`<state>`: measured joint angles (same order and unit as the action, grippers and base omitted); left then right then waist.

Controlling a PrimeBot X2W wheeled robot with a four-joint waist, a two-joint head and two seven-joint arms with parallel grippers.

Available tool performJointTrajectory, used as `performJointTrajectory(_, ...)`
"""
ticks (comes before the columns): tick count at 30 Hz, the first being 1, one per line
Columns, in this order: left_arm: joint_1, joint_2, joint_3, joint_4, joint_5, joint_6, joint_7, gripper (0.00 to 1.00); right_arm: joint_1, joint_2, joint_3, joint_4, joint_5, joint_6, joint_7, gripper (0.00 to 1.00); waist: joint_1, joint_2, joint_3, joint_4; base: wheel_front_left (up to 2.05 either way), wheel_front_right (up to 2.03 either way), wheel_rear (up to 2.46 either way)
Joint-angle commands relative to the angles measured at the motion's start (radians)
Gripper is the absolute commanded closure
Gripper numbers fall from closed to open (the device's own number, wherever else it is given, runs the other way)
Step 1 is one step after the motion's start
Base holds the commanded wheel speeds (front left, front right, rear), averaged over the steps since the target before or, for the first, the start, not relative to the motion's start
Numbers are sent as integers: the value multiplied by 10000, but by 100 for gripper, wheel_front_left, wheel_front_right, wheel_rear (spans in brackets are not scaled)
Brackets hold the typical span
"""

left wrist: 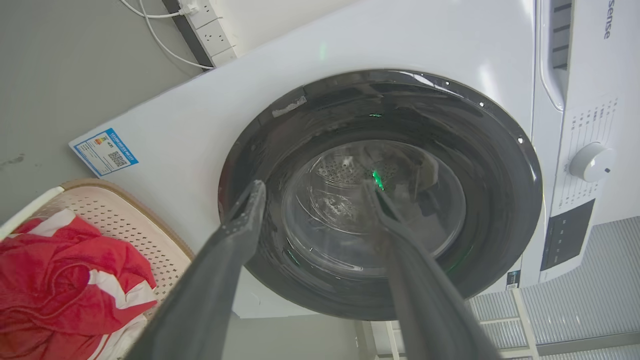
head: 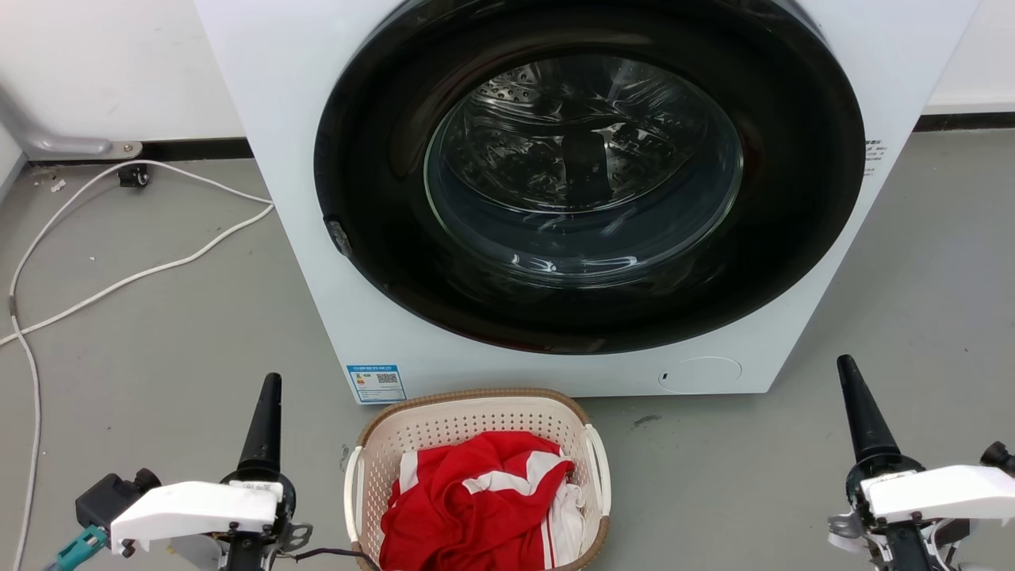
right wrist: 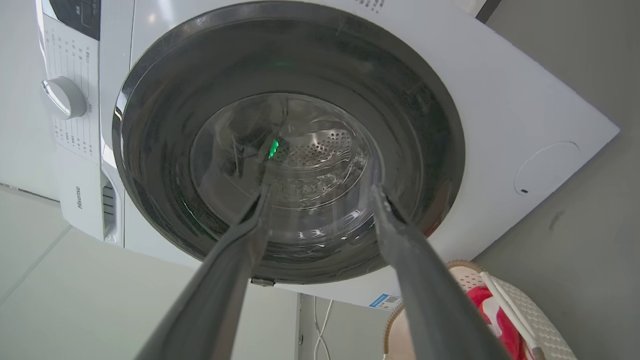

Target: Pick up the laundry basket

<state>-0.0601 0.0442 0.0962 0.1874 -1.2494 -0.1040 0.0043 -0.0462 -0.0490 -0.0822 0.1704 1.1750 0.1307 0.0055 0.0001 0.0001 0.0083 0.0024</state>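
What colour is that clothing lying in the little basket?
The clothing in the basket is bright red with white stripes, clearest in the head view.

White shells (head: 198, 503) — tapered black claw fingers (head: 262, 428)

The laundry basket (head: 476, 424), cream with perforated walls, a brown woven-look rim and white side handles, stands upright on the floor (head: 714, 476) between the left end effector (head: 270, 396) and the right end effector (head: 852, 385). It is nearer the left one, touches neither, and holds a crumpled red-and-white cloth (head: 476, 496).
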Motion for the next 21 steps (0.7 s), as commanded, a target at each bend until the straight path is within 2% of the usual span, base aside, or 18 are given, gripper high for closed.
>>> performJointTrajectory(1, -46, 37, -57, -249, 365, 57, -95, 0, -66, -21, 64, -278, -460, 2, -102, 0, 0, -1, 0, 3, 0, 0, 0)
performJointTrajectory(11, 63, 44, -317, -589, 2267, 351, -480, 0, 99, -22, 392, -764, -2791, 1, -486, 0, 0, -1, 6, 20, 0, 0, 0)
performJointTrajectory(21, 220, 49, -419, -839, 3771, 386, -829, 0, 241, -22, 517, -989, -4425, 1, -835, 0, 0, -1, -16, 8, 0, 0, 0)
